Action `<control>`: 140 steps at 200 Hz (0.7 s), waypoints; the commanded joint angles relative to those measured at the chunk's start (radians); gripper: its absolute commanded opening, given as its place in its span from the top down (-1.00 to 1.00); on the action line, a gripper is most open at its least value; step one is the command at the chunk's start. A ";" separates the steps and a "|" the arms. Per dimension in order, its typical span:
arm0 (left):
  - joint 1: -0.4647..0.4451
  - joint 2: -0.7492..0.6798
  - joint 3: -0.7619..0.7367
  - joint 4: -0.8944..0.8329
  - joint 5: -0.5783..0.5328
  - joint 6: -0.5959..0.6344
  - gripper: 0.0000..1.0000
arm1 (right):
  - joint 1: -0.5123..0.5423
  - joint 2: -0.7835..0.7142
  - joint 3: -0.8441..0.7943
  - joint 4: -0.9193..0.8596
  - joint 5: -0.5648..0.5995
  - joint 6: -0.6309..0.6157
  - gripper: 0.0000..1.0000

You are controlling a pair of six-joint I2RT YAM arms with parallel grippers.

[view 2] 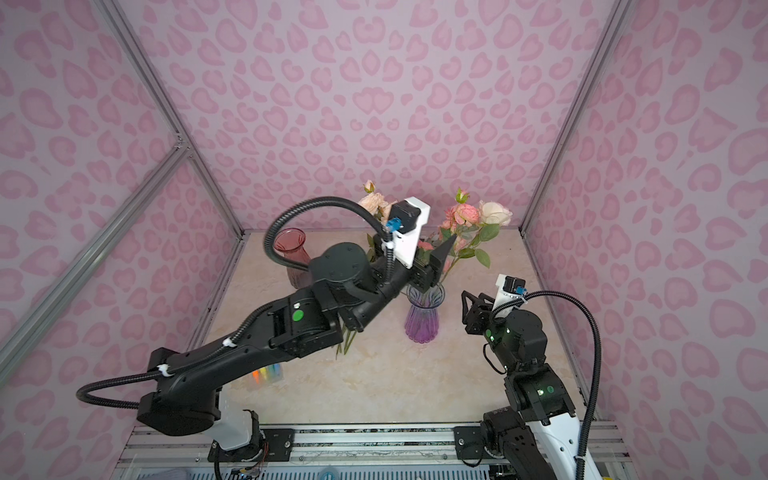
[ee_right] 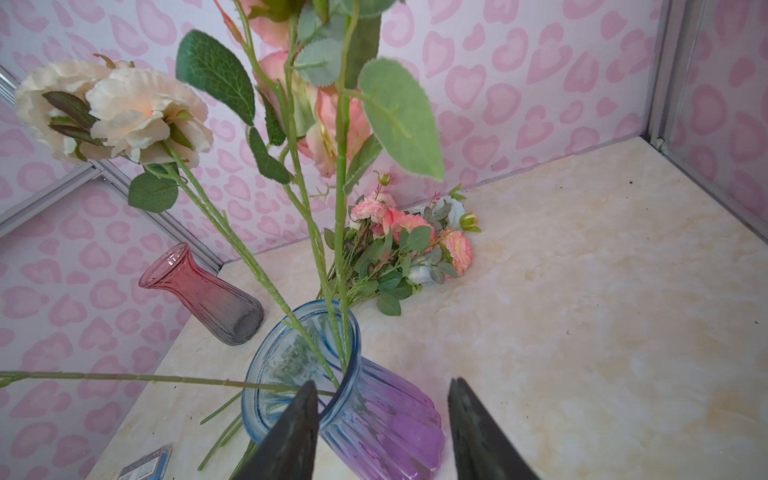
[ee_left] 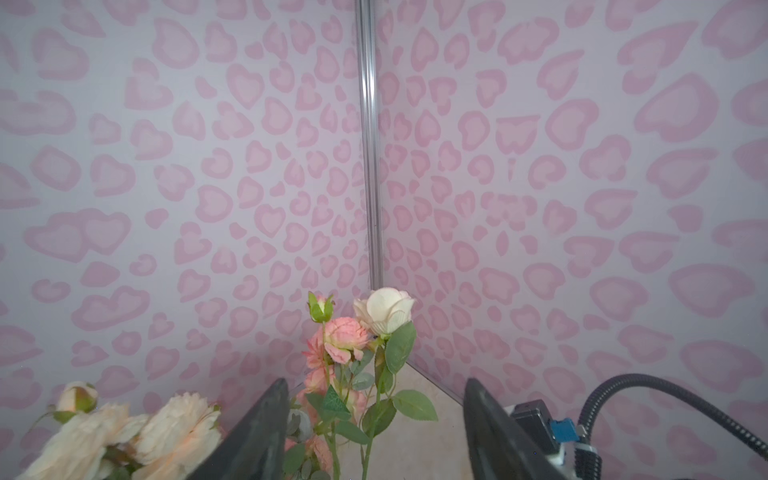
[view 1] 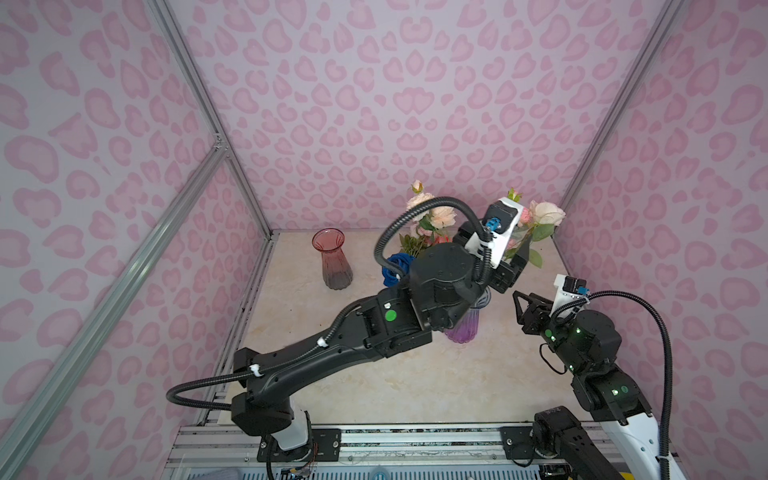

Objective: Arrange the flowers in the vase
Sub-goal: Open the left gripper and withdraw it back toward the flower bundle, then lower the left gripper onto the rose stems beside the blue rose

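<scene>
Several flowers [ee_right: 137, 108] are stood in the vase [ee_right: 386, 419], a bunch [ee_right: 399, 245] is laid on the surface [ee_right: 582, 311] by the back wall [ee_right: 519, 83], open room is kept toward its right edge, and the left hand [ee_left: 375, 382] and right hand [ee_right: 382, 380] are held released.

In a top view the left arm [view 1: 332, 357] is hiding part of the purple vase [view 1: 463, 330] and part of the deep blue flower [view 1: 401, 264]. The right wrist view is cropping the tallest flower heads [ee_right: 266, 25].
</scene>
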 commanded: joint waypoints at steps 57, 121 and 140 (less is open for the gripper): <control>0.347 -0.505 -0.424 -0.396 -0.129 -0.256 -0.27 | 0.000 -0.008 -0.007 -0.011 0.024 -0.016 -0.04; 0.842 -0.735 -0.894 -0.462 0.191 -0.556 -0.18 | 0.000 0.000 -0.014 0.002 0.039 -0.004 -0.03; 0.852 -0.685 -0.962 -0.402 0.263 -0.592 -0.15 | -0.001 0.009 -0.021 0.011 0.039 0.003 -0.03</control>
